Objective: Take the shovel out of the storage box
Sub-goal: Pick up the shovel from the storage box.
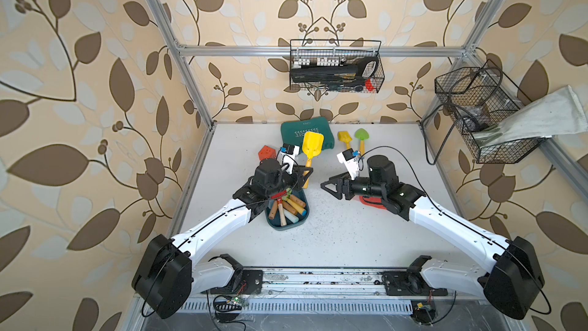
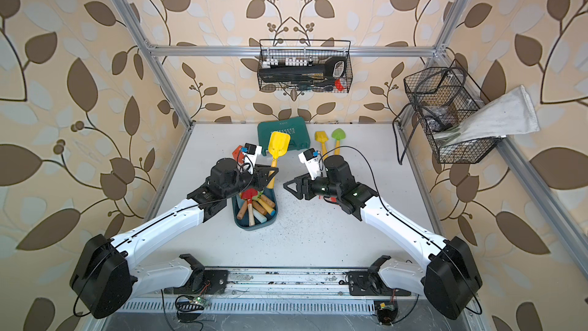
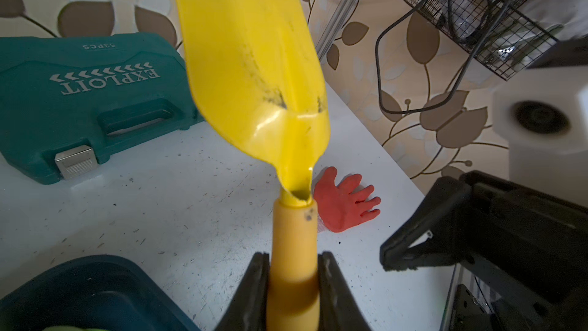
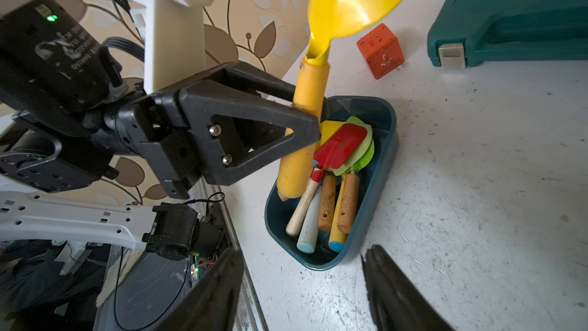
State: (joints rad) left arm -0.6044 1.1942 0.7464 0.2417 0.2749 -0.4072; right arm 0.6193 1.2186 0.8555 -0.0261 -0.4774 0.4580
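Over storage box (image 4: 389, 154), left pincer (image 4: 307, 109) grips shovel (image 4: 313, 81) (blade cropped)

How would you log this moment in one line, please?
left gripper: shut on yellow shovel handle | pose: blade up, handle end near storage box | right gripper: open, empty

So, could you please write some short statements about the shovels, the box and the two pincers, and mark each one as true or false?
1. The left pincer is shut on the handle of the large yellow shovel. True.
2. The right pincer holds a shovel too. False: it is open and empty.
3. The storage box is empty. False: a red shovel lies in it, among others.
4. An orange cube stands on the table near the green tool case. True.
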